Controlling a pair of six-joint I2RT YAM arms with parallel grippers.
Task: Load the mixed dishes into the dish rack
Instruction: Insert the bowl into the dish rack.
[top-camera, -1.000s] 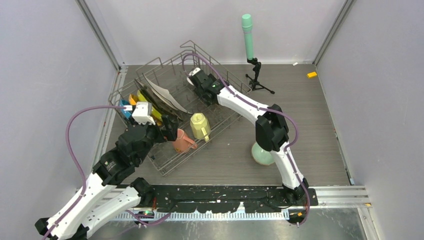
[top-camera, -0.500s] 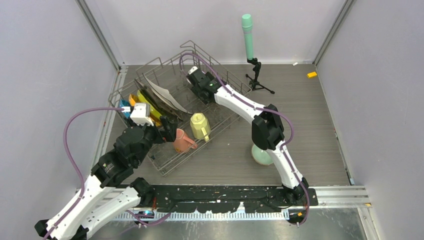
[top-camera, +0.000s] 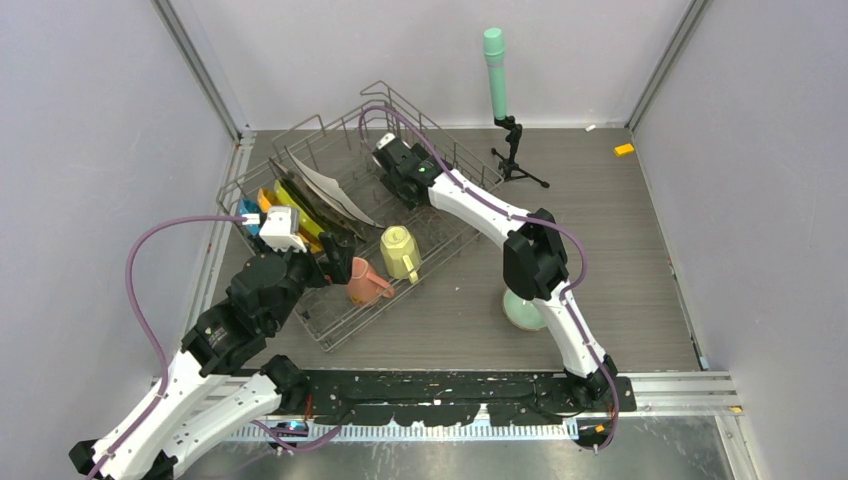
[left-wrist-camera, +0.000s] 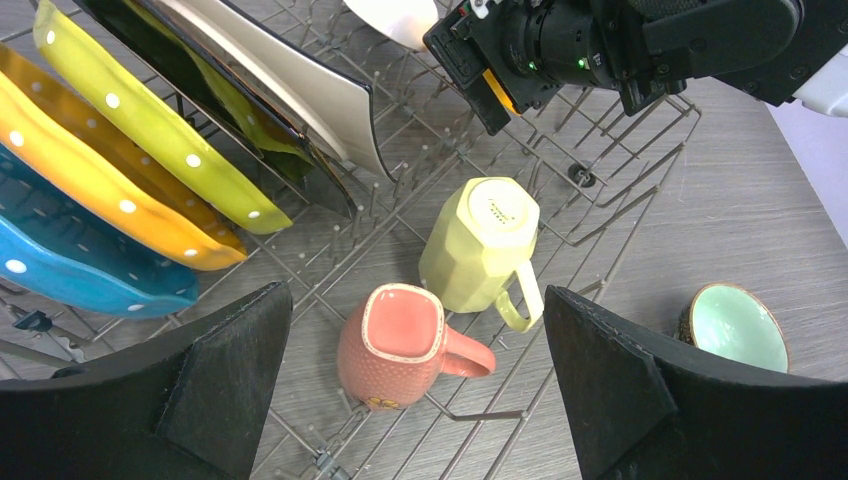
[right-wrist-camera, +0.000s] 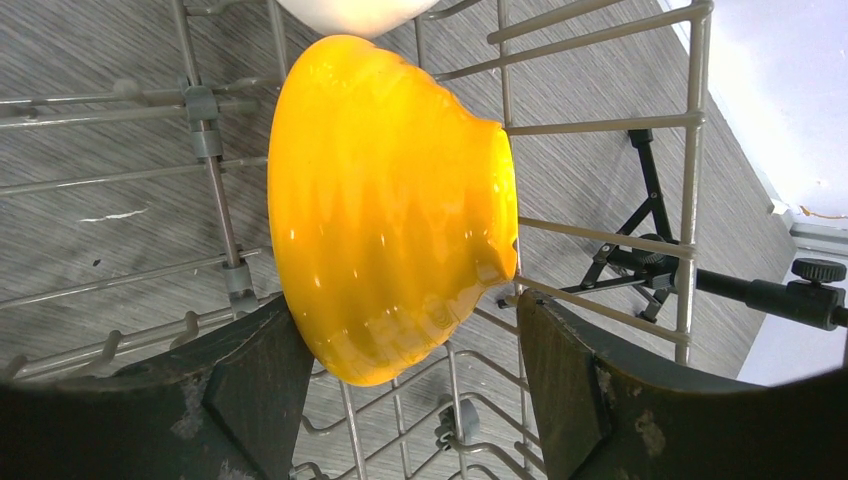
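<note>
The grey wire dish rack (top-camera: 440, 238) holds the blue (left-wrist-camera: 70, 270), orange (left-wrist-camera: 100, 190) and yellow-green (left-wrist-camera: 150, 130) dotted plates and the white square plate (left-wrist-camera: 290, 80) on edge. A pink mug (left-wrist-camera: 395, 345) and a pale-yellow mug (left-wrist-camera: 480, 240) lie in its near end. My left gripper (left-wrist-camera: 415, 300) is open above the pink mug, holding nothing. My right gripper (right-wrist-camera: 405, 310) is open around an orange bowl (right-wrist-camera: 380, 200) that lies on its side on the rack wires (right-wrist-camera: 600, 125). A white bowl (right-wrist-camera: 350, 12) sits just beyond it.
A pale green bowl (top-camera: 522, 308) stands on the table under my right arm, outside the rack. A green-topped cylinder on a black tripod (top-camera: 497, 70) stands at the back. A small orange piece (top-camera: 624, 149) lies at the far right.
My right gripper has shifted a little toward the rack's far left end. My left arm has drawn back slightly to the left. The dishes have not moved.
</note>
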